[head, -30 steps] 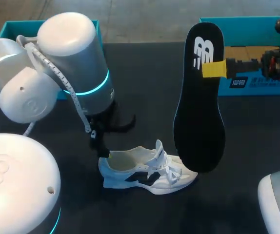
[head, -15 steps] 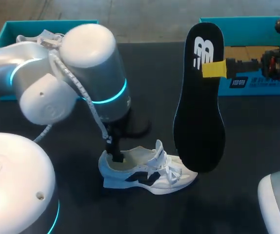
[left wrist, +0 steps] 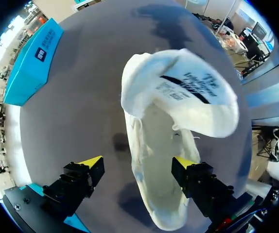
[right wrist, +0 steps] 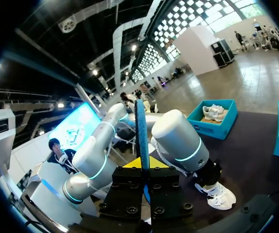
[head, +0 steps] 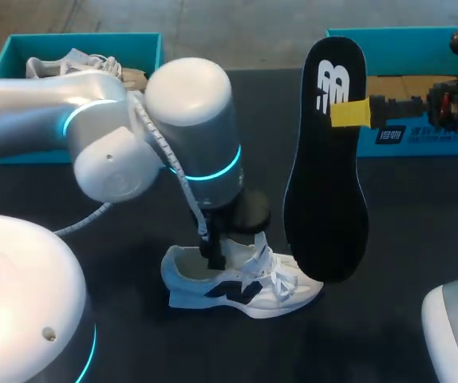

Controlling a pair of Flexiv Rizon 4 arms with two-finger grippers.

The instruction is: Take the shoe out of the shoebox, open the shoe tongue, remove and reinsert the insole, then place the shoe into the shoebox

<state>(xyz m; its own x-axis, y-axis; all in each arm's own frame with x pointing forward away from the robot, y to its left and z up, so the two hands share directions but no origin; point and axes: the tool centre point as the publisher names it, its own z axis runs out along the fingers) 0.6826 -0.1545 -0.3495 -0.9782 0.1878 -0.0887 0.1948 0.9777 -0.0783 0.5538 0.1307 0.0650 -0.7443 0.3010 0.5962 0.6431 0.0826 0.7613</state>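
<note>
White shoe [head: 241, 283] is sitting on the table right under the left pincer [left wrist: 138, 162]. That pincer's fingers are standing spread, one over the shoe's opening and one outside its wall, gripping nothing. The tongue [left wrist: 198, 97] is lying folded forward just ahead of it. The right pincer [head: 349, 113] is pinching the black insole [head: 325, 207], which is hanging toe-down beneath it. Reinsertion looks to be next: the left steadying the opening, the right lowering the toe in. A white logo is showing on the insole and print on the tongue; neither is being read off.
</note>
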